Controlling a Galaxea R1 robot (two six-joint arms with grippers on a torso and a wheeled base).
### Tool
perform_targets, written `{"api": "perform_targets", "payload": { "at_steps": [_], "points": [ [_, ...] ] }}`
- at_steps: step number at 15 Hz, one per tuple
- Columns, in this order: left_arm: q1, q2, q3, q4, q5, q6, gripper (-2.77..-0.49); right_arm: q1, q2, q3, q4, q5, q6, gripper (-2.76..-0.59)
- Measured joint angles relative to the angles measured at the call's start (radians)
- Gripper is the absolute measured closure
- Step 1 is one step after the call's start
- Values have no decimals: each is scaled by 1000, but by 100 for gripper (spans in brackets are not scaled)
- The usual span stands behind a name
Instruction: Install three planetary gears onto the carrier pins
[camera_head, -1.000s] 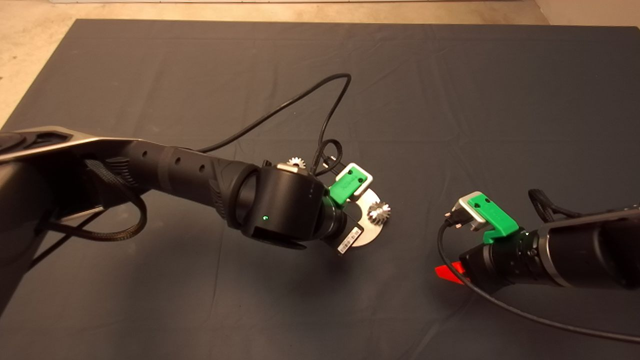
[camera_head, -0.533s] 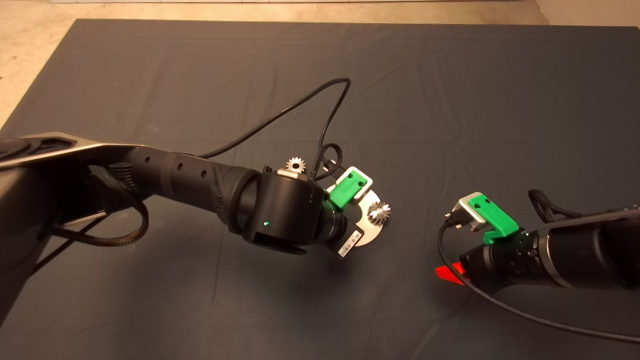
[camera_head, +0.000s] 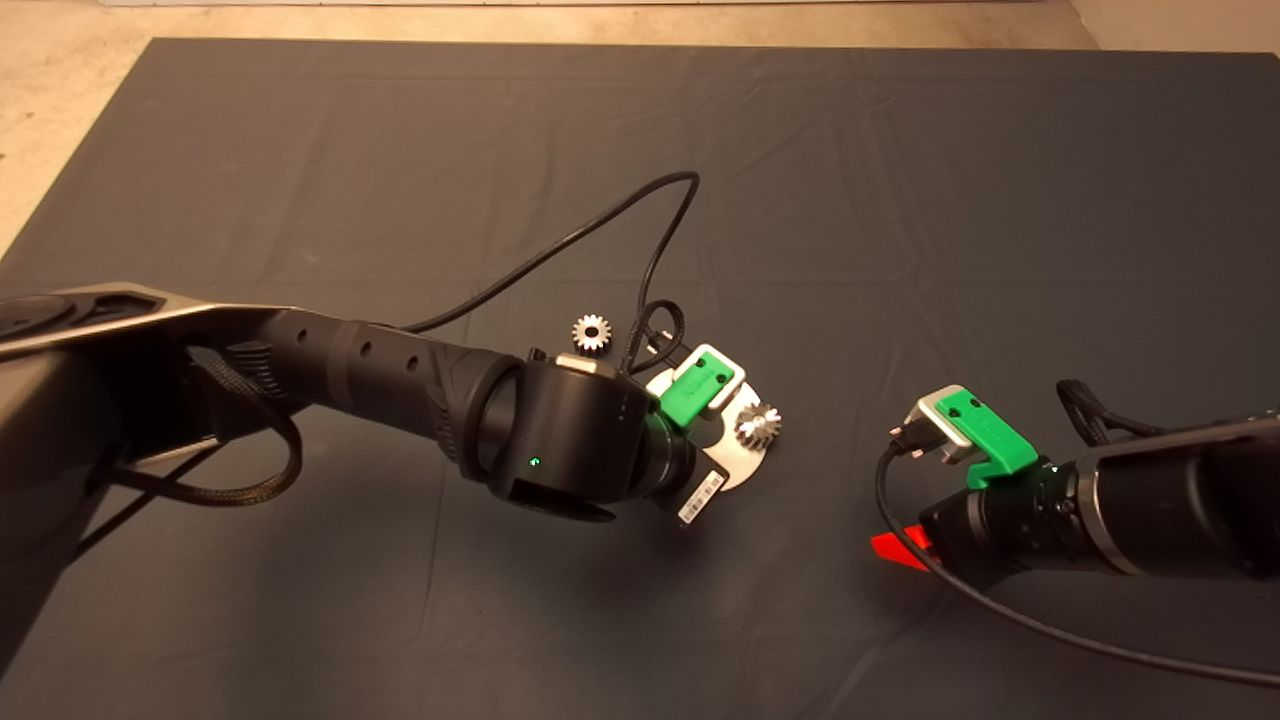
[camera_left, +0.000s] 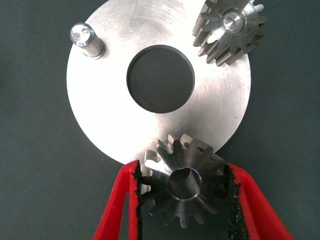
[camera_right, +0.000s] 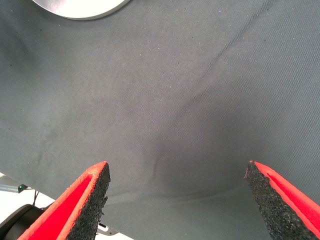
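In the left wrist view my left gripper (camera_left: 182, 169) is shut on a planetary gear (camera_left: 184, 186), held at the rim of the round silver disc (camera_left: 100, 110). Whether this gear sits over a carrier pin cannot be told. One carrier pin (camera_left: 82, 36) stands bare, and a second gear (camera_left: 229, 29) sits on another pin. From above, that mounted gear (camera_head: 758, 427) shows on the disc (camera_head: 742, 458), and a third gear (camera_head: 591, 331) lies loose on the mat behind the left wrist. My right gripper (camera_right: 176, 170) hovers open over bare mat to the right of the disc.
A black cable (camera_head: 640, 230) loops from the left wrist over the mat behind the disc. Another cable (camera_head: 1050, 630) trails from the right arm toward the lower right. Pale floor (camera_head: 60, 120) lies beyond the mat's back left edge.
The left gripper has shifted slightly toward the front of the mat, uncovering more of the loose gear and the disc's far edge. The right arm has stayed still.
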Motion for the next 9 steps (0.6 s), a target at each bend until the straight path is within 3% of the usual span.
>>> {"api": "perform_targets", "payload": {
  "at_steps": [9],
  "points": [
    [0,2,0,18,0,0,-77,0,0,0,15,0,0,-202]
  ]
}}
